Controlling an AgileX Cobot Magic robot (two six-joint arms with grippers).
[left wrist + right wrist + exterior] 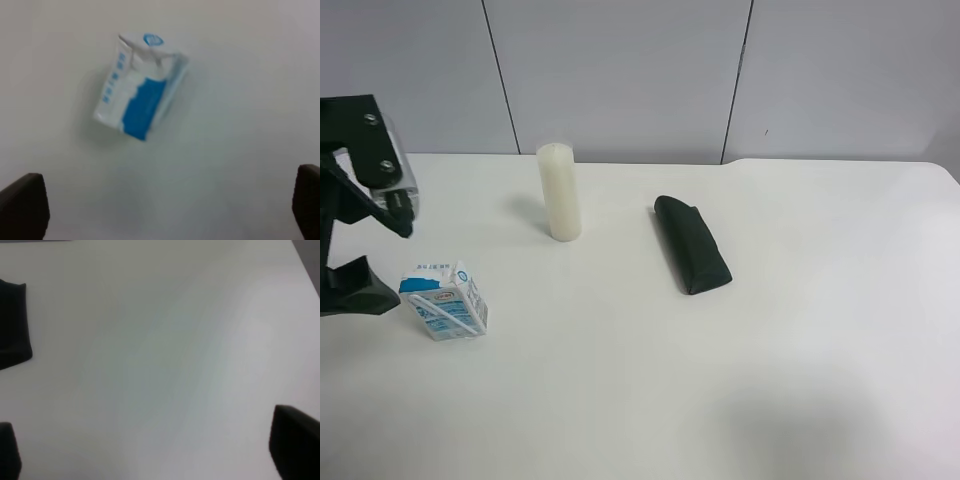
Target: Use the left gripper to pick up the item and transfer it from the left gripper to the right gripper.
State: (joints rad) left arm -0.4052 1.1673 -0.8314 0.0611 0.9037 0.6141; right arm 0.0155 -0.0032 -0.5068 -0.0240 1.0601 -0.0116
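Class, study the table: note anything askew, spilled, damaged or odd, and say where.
Nothing stands out. The carton sits on the table with no spill around it, the candle stands upright, and the dark pouch lies flat, merely angled.

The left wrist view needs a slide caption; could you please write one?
Open left gripper near the untouched drink carton on the white table.

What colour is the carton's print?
The carton is white with blue print, including one solid blue band. The left wrist view shows it best.

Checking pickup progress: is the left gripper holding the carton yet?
No, the carton sits on the table, outside the open left gripper.
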